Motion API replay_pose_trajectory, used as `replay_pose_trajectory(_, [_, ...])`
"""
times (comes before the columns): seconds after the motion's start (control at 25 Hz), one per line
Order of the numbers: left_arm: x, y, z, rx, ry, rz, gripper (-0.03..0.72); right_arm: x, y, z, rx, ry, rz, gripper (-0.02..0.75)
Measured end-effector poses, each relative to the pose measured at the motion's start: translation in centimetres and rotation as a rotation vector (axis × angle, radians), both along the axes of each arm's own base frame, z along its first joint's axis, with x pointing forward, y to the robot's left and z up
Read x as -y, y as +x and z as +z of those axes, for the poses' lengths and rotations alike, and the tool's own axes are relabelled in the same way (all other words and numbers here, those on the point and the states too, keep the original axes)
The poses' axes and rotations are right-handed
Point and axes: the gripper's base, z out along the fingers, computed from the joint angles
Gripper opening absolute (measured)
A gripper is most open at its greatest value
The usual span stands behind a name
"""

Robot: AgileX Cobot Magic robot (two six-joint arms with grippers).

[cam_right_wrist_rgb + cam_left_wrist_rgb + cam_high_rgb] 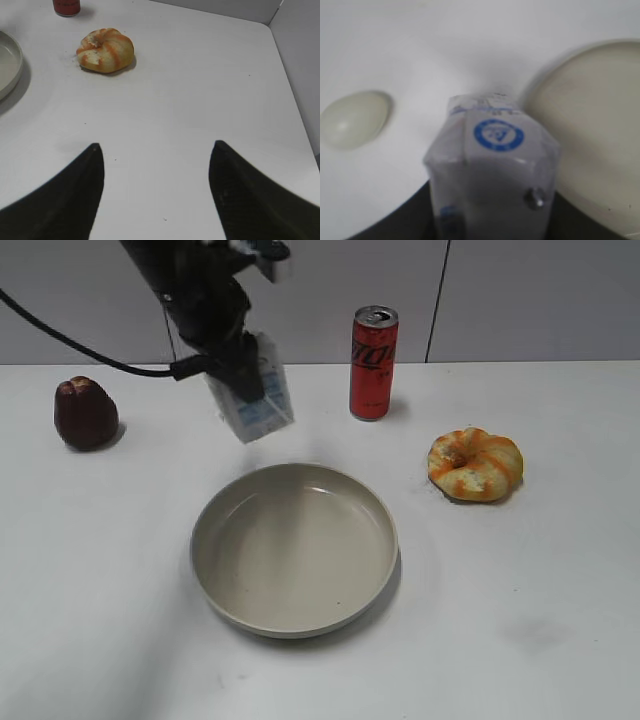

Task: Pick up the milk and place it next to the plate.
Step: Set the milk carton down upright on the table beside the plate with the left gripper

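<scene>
While the white table (560,640) carries everything else, the beige plate (294,548) sits near its middle toward the front edge. The left gripper (240,375) is clamped on the milk carton (252,400), held tilted in the air behind the plate's back rim. The right gripper (156,165) hangs with its jaws spread apart. Toward the back edge stands a red can (374,362); a striped bun (475,464) lies toward the right edge, a dark red fruit (85,413) toward the left
</scene>
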Motion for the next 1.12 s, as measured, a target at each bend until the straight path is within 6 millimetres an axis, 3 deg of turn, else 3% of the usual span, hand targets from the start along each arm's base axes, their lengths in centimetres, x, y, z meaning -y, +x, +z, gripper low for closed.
replay_pose_trajectory(0.16, [2.7, -1.1, -1.0, 0.104, 0.092, -0.21, 0.271, 0.0, 0.0, 0.0, 0.0, 0.0, 0.0, 0.5])
replay_pose_trajectory(0.36, [4.1, -0.6, -3.2, 0.169, 0.14, -0.326, 0.271, 0.0, 0.0, 0.0, 0.0, 0.0, 0.0, 0.5])
replay_pose_trajectory(0.64, [5.2, 0.9, -4.3, 0.214, 0.127, -0.405, 0.271, 0.0, 0.0, 0.0, 0.0, 0.001, 0.001, 0.5])
replay_pose_trajectory(1.12, [5.7, 1.0, -6.5, 0.193, 0.132, -0.535, 0.271, 0.0, 0.0, 0.0, 0.0, 0.003, 0.002, 0.5])
